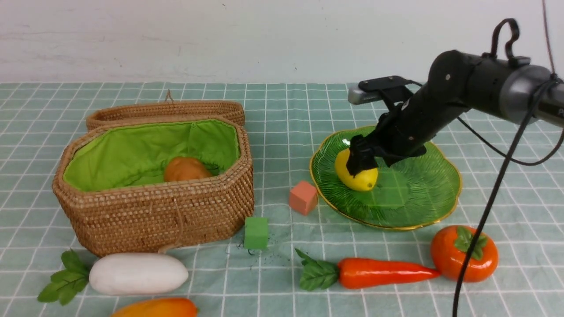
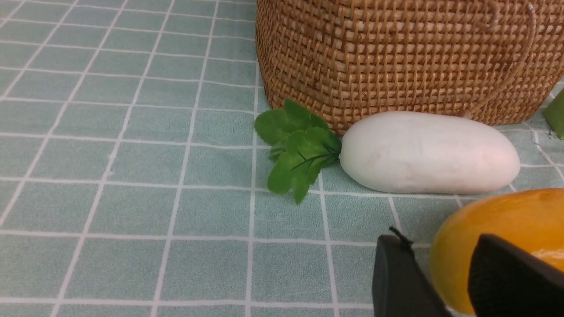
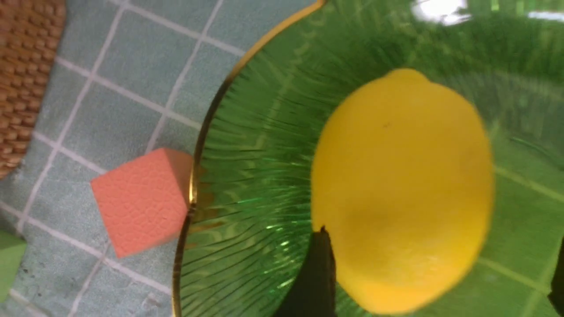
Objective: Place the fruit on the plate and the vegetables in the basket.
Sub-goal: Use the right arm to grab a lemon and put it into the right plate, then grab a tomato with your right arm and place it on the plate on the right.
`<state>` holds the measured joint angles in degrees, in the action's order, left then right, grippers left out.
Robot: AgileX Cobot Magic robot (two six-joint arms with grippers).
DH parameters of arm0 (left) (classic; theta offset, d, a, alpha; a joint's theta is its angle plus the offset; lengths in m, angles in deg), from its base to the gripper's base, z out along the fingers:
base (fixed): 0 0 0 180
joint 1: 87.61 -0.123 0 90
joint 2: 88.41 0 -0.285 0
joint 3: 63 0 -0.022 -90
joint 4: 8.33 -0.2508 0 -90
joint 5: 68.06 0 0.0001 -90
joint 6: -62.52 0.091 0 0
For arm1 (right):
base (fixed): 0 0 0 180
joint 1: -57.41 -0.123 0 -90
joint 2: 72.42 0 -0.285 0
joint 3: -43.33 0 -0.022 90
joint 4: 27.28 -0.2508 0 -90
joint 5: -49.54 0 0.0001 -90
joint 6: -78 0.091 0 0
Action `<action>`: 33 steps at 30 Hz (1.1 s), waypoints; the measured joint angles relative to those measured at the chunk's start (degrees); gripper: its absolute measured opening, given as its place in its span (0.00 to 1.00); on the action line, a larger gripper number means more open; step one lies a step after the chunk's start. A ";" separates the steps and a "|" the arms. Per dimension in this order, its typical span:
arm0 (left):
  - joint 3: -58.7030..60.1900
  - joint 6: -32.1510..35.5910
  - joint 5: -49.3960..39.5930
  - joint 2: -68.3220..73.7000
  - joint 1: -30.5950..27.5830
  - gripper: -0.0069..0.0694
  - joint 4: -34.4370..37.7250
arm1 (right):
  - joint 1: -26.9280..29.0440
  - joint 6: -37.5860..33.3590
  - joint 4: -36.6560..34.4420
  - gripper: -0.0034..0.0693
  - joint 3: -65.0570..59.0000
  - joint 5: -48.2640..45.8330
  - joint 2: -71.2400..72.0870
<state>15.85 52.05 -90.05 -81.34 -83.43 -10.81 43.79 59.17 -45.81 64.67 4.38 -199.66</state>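
Glossy orange-yellow mango [image 1: 156, 308], nearer than the scalloped green glass plate [image 1: 423, 193]; left gripper [image 2: 440, 246] partly open, empty. Over plate, right gripper [image 3: 440, 251] wide open, yellow lemon [image 3: 401, 185] ungripped.

Bright and mostly clear, with shiny spots

The light is soft and even over the counter [image 1: 273, 281]. White glare sits on the green plate [image 3: 246, 176] in my right wrist view, and little bright spots shine on the red carrot [image 1: 383, 272] and the persimmon [image 1: 465, 253]. My pincer [image 2: 421, 273] looks dark and fuzzy up close in my left wrist view, and the lemon [image 3: 401, 189] looks a bit soft at its edges.
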 joint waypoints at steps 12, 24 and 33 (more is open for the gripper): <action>0.00 0.00 0.00 0.00 0.00 0.40 0.00 | 10.56 5.34 -1.59 0.82 -10.68 -9.47 17.40; 0.00 0.00 0.00 0.00 0.00 0.40 0.00 | 20.02 0.36 -10.87 0.82 -38.11 -2.23 30.85; 0.00 0.00 0.00 0.00 0.00 0.40 0.00 | 20.41 -3.89 -15.44 0.82 -43.70 4.03 25.63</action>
<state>15.85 52.05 -90.05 -81.34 -83.43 -10.81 64.20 55.27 -61.25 20.97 8.42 -174.03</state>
